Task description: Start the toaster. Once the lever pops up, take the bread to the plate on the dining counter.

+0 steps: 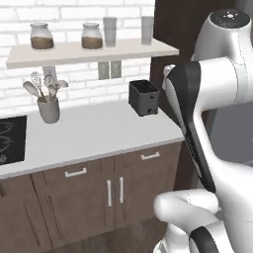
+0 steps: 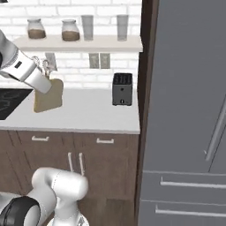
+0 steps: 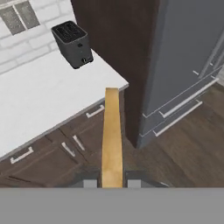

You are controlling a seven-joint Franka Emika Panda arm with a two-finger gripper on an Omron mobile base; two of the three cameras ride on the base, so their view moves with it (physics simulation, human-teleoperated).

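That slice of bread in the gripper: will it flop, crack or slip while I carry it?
The bread probably stays stiff: it juts straight out from the gripper with no sag. It looks thin and light, so it is likely brittle if knocked. Held by one end between the shut fingers, it could pivot or slip on fast swings.

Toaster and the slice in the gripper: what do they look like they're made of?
Toaster: dark grey, matte, likely painted metal or plastic; dull even shading, no glare. Bread: golden-tan toast, flat colour and thin edge, shown edge-on between the shut gripper's tips.
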